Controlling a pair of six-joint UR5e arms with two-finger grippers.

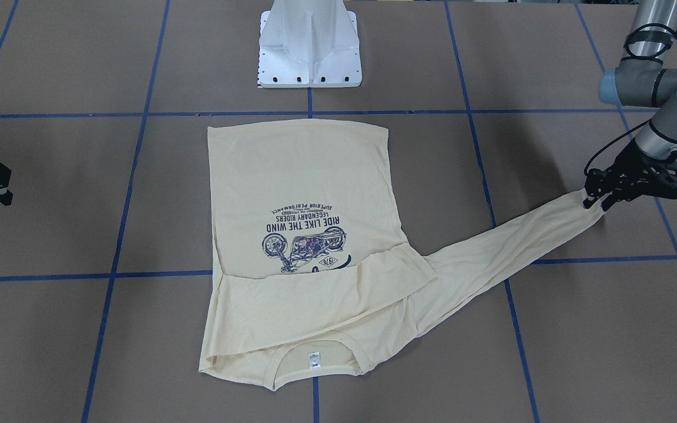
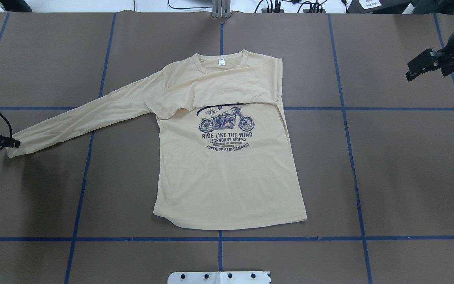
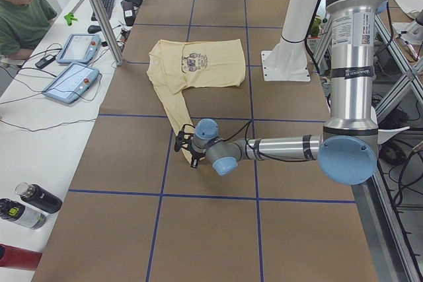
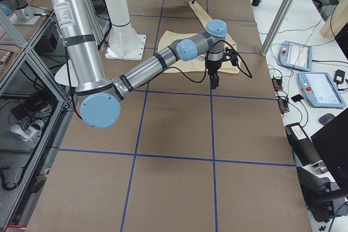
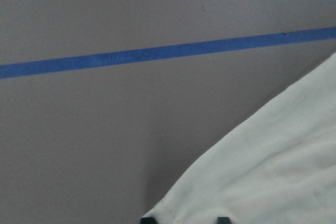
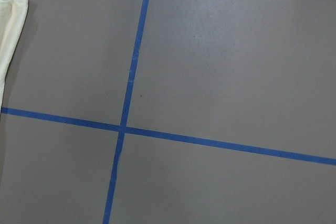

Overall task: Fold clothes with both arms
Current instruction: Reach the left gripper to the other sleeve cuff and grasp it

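The cream T-shirt (image 2: 231,177) lies print-up in the middle of the table (image 2: 408,177), one sleeve folded over its chest, the other stretched toward the left edge. There the left gripper (image 1: 597,203) straddles the cuff, grip unclear, forearm low and level. The right gripper (image 2: 416,69), state unclear, hangs near the right edge.

The cream long-sleeved T-shirt (image 2: 227,185) lies flat, motorcycle print up, collar away from the robot — one sleeve folded across the chest, the other stretched out to the robot's left. The left gripper (image 1: 597,202) straddles that cuff, fingertips apart; the right gripper (image 2: 414,71) hangs well apart from the shirt.
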